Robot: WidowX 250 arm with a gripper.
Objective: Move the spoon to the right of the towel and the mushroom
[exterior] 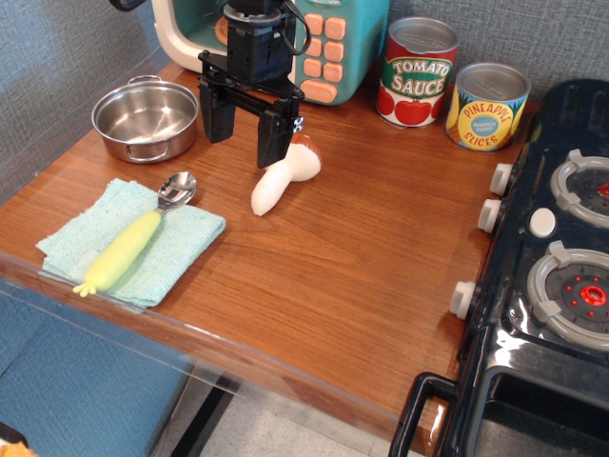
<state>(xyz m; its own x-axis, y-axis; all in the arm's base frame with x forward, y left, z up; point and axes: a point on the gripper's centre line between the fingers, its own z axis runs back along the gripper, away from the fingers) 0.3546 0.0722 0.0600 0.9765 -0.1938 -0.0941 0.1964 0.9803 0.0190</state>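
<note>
gripper (245,131) — open, above table

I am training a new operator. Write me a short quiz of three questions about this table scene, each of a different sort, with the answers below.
1. True or false: the spoon lies on the towel.
2. Multiple choice: what is nearest to the gripper? A) the steel pot B) the mushroom C) the pineapple can
3. Fill in: the gripper's fingers are spread and hold ____.

Key
1. True; its yellow handle rests on the cloth, and the metal bowl reaches past the far edge.
2. B; the mushroom lies just beside one finger.
3. Nothing; the gripper is open, with the spoon not yet picked up.
</note>
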